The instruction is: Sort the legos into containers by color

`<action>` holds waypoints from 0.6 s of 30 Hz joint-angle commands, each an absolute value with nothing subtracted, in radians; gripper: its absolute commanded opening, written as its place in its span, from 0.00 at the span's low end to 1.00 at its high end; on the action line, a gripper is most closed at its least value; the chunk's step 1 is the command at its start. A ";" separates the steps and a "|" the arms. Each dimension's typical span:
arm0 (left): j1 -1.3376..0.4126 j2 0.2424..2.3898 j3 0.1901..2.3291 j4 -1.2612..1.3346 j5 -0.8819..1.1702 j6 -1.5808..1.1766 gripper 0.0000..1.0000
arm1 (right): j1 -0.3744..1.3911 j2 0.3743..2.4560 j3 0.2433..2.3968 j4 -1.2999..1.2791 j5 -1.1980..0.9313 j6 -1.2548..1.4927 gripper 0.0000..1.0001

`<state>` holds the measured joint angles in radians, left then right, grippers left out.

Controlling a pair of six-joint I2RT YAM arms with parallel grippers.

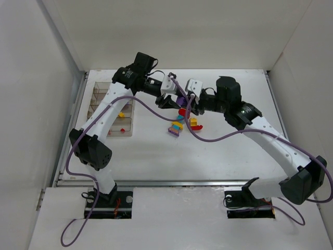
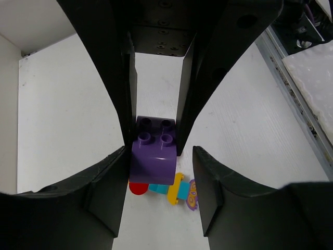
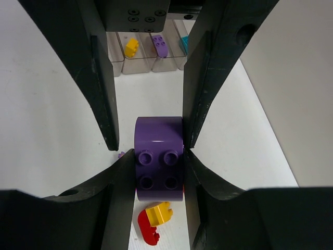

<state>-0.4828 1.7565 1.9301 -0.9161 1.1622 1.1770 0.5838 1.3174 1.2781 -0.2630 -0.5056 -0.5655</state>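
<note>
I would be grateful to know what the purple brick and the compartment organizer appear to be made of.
The purple brick looks like hard moulded plastic, opaque and glossy: a bright highlight crosses its curved face and its studs are crisp. The organizer seems to be clear, smoke-tinted plastic: the yellow brick inside and the white table show through its walls.

Right gripper clamped, left gripper still closing (nose to nose).
</note>
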 commanded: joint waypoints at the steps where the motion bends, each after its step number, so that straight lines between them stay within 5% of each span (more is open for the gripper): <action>1: -0.480 1.720 1.916 -0.927 1.190 1.167 0.45 | 0.591 1.316 1.325 -0.244 -0.540 -0.581 0.00; 8: -0.480 1.720 1.925 -0.917 1.172 1.158 0.34 | 0.591 1.307 1.307 -0.244 -0.531 -0.590 0.00; 16: -0.480 1.720 1.925 -0.881 1.163 1.095 0.00 | 0.591 1.307 1.307 -0.244 -0.549 -0.591 0.02; 17: -0.480 1.720 1.925 -0.871 1.154 1.077 0.00 | 0.591 1.319 1.307 -0.244 -0.549 -0.581 0.14; 18: -0.480 1.720 1.925 -0.871 1.143 1.062 0.00 | 0.591 1.319 1.316 -0.244 -0.537 -0.571 0.50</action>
